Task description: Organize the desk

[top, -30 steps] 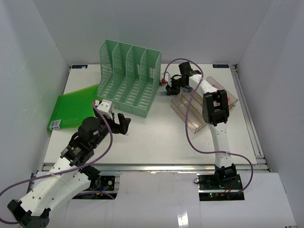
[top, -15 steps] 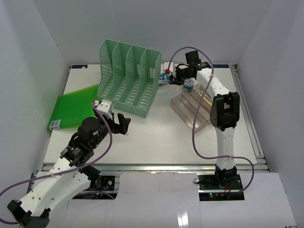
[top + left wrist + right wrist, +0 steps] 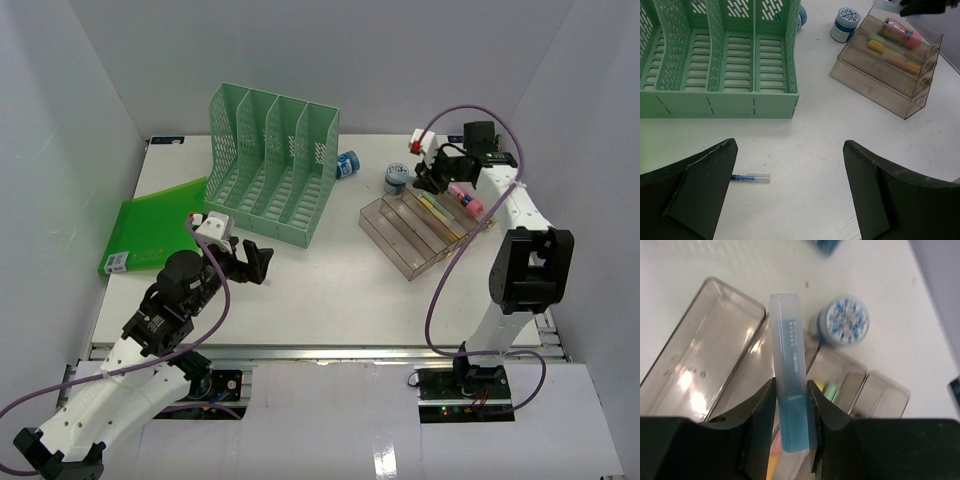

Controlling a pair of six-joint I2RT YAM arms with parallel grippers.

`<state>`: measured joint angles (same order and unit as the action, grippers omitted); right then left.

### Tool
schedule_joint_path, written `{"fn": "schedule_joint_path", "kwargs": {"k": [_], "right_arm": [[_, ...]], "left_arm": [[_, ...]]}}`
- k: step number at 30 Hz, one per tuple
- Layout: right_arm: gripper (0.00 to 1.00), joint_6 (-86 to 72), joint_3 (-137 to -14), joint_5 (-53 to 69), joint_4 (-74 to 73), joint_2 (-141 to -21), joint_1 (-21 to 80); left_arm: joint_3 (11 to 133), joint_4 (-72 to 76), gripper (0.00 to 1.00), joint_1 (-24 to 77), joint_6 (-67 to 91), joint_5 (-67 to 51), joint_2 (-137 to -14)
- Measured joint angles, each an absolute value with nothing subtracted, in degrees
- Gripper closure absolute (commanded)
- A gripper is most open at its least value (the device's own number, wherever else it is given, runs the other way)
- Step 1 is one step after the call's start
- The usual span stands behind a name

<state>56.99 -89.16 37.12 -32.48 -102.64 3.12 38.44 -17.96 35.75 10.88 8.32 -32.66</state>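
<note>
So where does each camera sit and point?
Top: above, behind the robot, looking down at the desk; left arm and right arm show.
Left wrist: on left arm, facing the green file rack; open left claw shows.
Right wrist: on right arm, looking down on the clear tiered tray; right claw grips a blue highlighter.
All share that tray.

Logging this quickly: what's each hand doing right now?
Left hand: open, empty.
Right hand: closed on a blue highlighter.

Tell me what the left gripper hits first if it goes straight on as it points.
The left gripper would probably meet the green file rack first; the blue pen lies off to one side. Depth is unclear.
</note>
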Motion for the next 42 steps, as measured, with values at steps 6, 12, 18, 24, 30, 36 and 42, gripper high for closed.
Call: {"fn": "schedule_joint_path", "kwargs": {"k": [6,12,18,24,30,36,42], "right_arm": [[0.85,49.36,-78.72,32.85,-29.15,-99.72,-4.87],[0.78,43.51,-76.16,27.45,-24.73,-102.04,-4.86],[0.71,39.67,-76.31,24.09,-21.45,-104.31,-4.87],[0.42,37.78,-76.82,22.91,-20.64,-105.83,-4.91],[0.3,37.25,-76.7,23.12,-20.38,-105.22,-4.91],[0.29,36.11,-75.48,31.11,-22.01,-98.82,-4.89],[0.28,36.21,-68.32,46.18,-24.46,-84.11,-1.49]], "left_arm": [[38.44,-17.96,0.02,35.75,11.18,7.94,-32.29],[38.42,-17.97,0.02,35.75,11.52,7.9,-32.28],[38.41,-17.98,0.02,35.75,11.76,7.9,-32.23],[38.41,-17.98,0.02,35.75,11.98,7.9,-32.35],[38.41,-17.98,0.02,35.75,12.38,7.89,-33.05],[38.41,-18.52,0.03,35.75,15.2,8.65,-35.48],[38.39,-24.52,0.2,35.33,23.7,11.6,-42.06]]}}
